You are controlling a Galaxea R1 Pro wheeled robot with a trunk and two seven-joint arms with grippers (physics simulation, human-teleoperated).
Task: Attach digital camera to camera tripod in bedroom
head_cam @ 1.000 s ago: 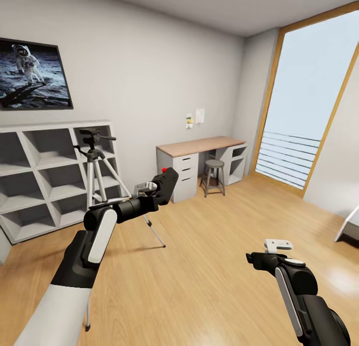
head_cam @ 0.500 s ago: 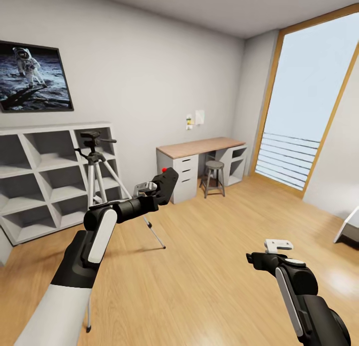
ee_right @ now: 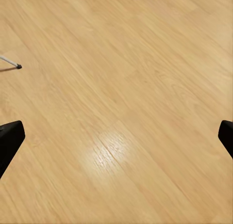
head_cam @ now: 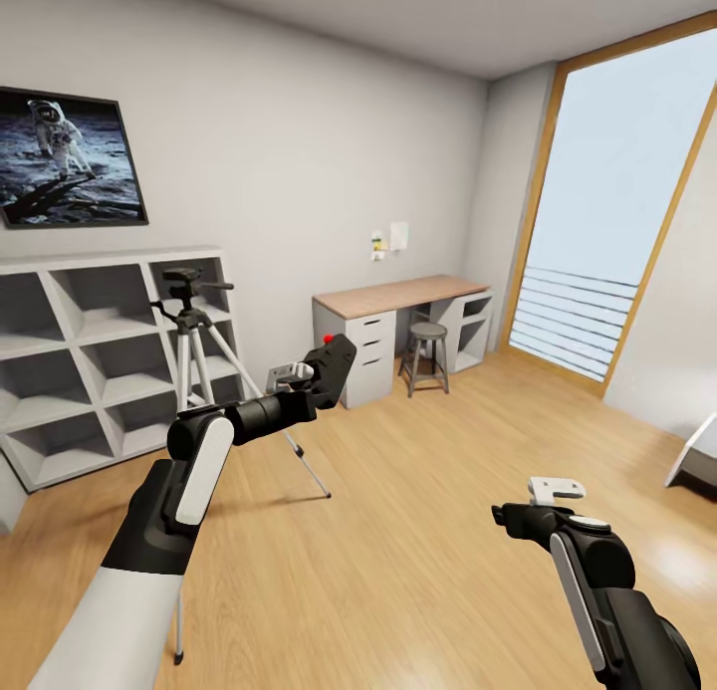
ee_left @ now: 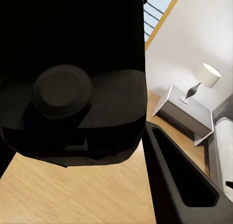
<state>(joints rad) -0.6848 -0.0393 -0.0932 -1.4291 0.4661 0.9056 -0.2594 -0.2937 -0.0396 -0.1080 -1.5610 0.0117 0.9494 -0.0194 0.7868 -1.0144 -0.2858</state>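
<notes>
Digital camera (head_cam: pixel 332 364), red dot up, sits clamped in our left gripper (head_cam: pixel 317 371), raised mid-room just right of the camera tripod (head_cam: pixel 194 351) by the shelves (head_cam: pixel 90 356), presumably for mounting. Right gripper (ee_right: pixel 116 136) hangs spread wide, empty, over floor (head_cam: pixel 418 531). Since the earlier frame the view has panned slightly; arms unchanged.

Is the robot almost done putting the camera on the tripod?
Partly. Done: the left tool already holds the digital camera, raised in the bedroom. In hand: carrying it toward the camera tripod, which stands by the white shelves. Left: the tripod's head is bare, so the camera isn't attached. The right tool is open.
</notes>
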